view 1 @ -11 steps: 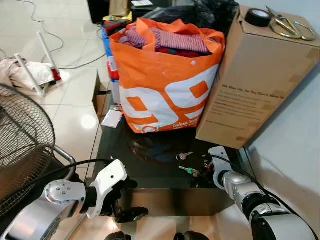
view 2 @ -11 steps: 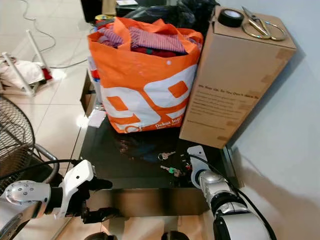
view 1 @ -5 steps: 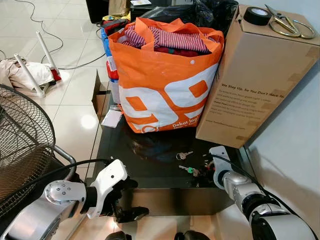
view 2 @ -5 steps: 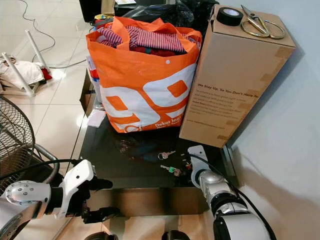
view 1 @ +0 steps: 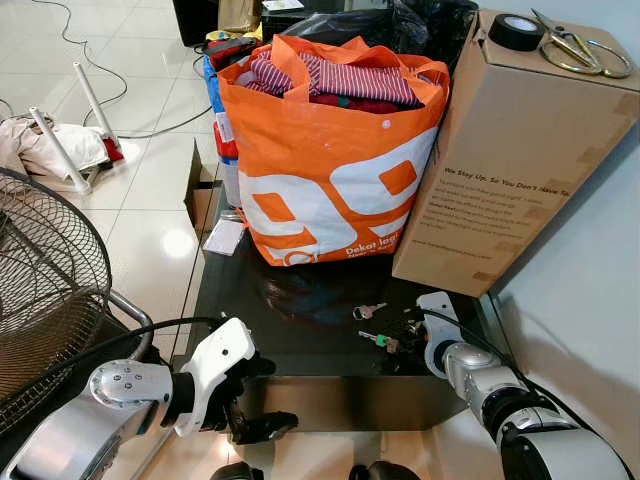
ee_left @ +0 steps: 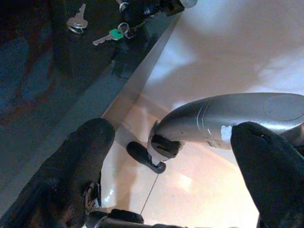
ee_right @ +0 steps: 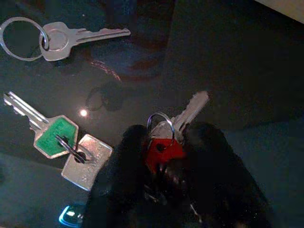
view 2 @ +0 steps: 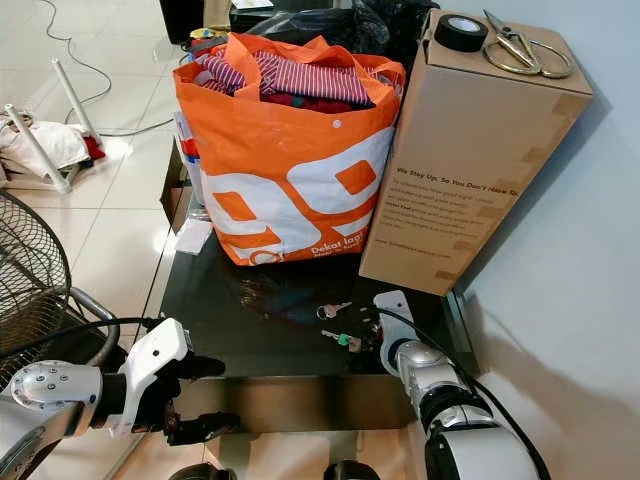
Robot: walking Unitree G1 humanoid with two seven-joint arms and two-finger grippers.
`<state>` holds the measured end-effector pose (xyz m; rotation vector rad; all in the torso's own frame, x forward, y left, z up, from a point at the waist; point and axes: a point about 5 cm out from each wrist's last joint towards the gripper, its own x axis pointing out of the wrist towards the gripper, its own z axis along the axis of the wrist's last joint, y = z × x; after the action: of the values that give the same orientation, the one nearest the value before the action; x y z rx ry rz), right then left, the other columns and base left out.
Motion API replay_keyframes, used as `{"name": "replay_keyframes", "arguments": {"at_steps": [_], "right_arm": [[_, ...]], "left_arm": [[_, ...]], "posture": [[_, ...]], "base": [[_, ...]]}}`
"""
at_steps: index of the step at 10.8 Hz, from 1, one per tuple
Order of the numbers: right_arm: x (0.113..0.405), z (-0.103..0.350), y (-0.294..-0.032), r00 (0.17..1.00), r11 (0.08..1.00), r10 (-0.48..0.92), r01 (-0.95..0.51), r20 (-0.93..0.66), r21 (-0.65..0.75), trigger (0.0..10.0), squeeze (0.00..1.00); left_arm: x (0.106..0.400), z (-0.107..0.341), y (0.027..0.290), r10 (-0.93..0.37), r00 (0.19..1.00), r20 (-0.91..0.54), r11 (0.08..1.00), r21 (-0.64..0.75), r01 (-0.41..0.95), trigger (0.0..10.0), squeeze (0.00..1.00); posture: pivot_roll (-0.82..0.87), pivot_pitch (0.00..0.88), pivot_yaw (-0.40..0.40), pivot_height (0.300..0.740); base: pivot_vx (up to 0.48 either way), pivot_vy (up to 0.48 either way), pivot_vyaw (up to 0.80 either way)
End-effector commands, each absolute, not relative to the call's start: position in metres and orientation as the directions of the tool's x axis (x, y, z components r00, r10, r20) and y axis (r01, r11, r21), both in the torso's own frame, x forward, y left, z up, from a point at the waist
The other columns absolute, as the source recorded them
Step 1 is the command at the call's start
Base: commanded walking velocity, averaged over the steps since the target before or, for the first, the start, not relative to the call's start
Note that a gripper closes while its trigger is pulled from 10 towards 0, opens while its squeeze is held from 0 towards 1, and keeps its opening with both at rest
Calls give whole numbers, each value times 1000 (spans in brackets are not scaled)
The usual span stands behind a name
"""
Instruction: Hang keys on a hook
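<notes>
Right tool (ee_right: 164,152): down on the shiny black glass desk (view 1: 300,340), its two black fingers pinching the red-topped key on a small ring (ee_right: 166,142).
Other keys: a green-topped key (ee_right: 52,135) and a plain silver key on a ring (ee_right: 61,38) lie flat on the desk nearby.
Left tool (ee_left: 175,156): fingers spread wide, holding nothing, low beside the desk's front edge.
Behind: a big orange bag full of clothes (view 1: 330,150) and a tall brown cardboard box (view 1: 520,150).

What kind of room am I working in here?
Likely a lived-in home, perhaps a living room mid-tidy or mid-move. A low black table holds an orange bag stuffed with clothes and a cardboard box; a fan stands on the tiled floor. The right hand grips a red-tagged key.
</notes>
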<state>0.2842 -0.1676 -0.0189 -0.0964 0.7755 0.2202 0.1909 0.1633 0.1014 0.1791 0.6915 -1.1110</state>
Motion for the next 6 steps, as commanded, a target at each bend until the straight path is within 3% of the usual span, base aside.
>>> {"name": "replay_keyframes", "arguments": {"at_steps": [1, 2, 4, 6], "right_arm": [[279, -24, -173, 673, 978, 131, -209, -728, -17, 3725, 0], [279, -23, -173, 674, 978, 130, -208, -727, -18, 2118, 0], [279, -23, -179, 672, 972, 82, -216, -736, -90, 0, 0], [281, -21, -182, 681, 977, 74, -195, -728, -82, 0, 0]], "left_arm": [[192, 102, 160, -766, 258, -588, 445, -196, 874, 10000, 165], [193, 102, 160, -766, 260, -588, 445, -194, 874, 10000, 165], [197, 102, 160, -766, 265, -585, 445, -186, 876, 10000, 161], [205, 101, 158, -769, 280, -575, 446, -169, 879, 10000, 161]], "posture": [[84, 91, -42, 740], [84, 84, -40, 740], [73, 66, -37, 740], [63, 33, -37, 740]], "base": [[0, 0, 0], [0, 0, 0], [0, 0, 0], [0, 0, 0]]}}
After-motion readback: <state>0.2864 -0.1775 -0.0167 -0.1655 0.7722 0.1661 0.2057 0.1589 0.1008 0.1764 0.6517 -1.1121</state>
